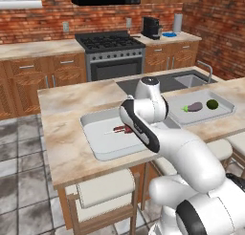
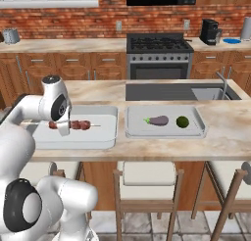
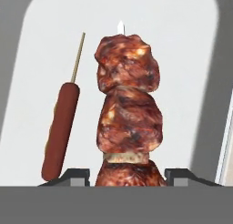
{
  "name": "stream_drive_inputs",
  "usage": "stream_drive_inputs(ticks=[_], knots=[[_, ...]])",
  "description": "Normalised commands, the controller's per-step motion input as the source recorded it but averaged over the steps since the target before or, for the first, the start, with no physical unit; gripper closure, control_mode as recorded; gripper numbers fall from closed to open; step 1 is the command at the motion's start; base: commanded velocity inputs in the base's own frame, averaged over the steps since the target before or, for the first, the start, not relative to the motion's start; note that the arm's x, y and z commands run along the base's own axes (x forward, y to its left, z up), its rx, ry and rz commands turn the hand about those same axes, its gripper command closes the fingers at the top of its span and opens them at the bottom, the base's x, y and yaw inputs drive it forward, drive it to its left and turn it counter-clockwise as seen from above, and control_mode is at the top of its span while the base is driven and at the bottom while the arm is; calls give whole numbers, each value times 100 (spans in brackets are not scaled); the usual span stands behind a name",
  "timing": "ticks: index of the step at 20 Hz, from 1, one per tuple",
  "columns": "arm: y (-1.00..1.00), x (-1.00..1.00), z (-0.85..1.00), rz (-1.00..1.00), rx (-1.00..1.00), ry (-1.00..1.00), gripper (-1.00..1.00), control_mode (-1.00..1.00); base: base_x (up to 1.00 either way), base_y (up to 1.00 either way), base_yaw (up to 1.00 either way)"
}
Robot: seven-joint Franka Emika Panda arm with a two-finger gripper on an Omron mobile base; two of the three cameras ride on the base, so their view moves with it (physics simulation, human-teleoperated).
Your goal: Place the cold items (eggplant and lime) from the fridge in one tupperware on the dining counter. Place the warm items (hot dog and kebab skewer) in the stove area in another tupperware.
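My gripper (image 3: 128,175) is shut on the kebab skewer (image 3: 129,104), whose brown meat chunks sit between the fingertips just above the left grey tupperware (image 2: 104,111). Beside the kebab, a hot dog (image 3: 61,129) on a thin stick lies on that tupperware's floor. From the right base view the hand (image 2: 62,123) holds the kebab skewer (image 2: 77,124) level over the container. In the left base view the forearm hides the hand, and the kebab skewer (image 1: 121,129) peeks out over the tupperware (image 1: 95,150). The right tupperware (image 1: 225,103) holds the purple eggplant (image 1: 194,106) and green lime (image 1: 212,104); both containers stand on the dining counter.
A sink (image 1: 189,80) with a faucet is set in the island behind the right tupperware. Cushioned stools (image 2: 148,174) stand along the counter's near edge. The stove (image 1: 109,42) and a coffee machine (image 1: 152,26) stand against the brick back wall.
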Motion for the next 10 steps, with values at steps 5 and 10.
stream_drive_inputs(ticks=[5,10], knots=[[0,20,-29,0,0,2,100,-100,0,0,0],[0,23,-28,0,0,5,100,-100,0,0,0]])
